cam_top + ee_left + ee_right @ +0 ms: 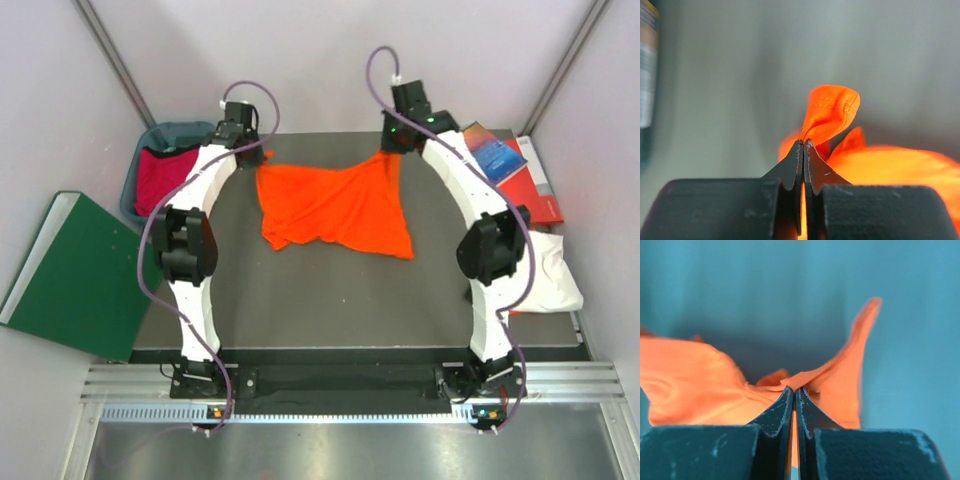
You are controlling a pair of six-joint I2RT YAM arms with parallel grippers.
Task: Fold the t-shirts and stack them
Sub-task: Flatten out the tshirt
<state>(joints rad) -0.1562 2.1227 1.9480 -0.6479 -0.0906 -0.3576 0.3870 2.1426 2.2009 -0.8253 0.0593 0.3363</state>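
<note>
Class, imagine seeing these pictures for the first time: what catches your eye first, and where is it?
The bright orange shirt, spread over the far middle of the table, strikes first. The left gripper and right gripper are each shut on one far corner of it. A green board lies left of the table.

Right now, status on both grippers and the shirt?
Left gripper shut on orange t-shirt. Right gripper shut on it too. Nothing seen blocking.
</note>
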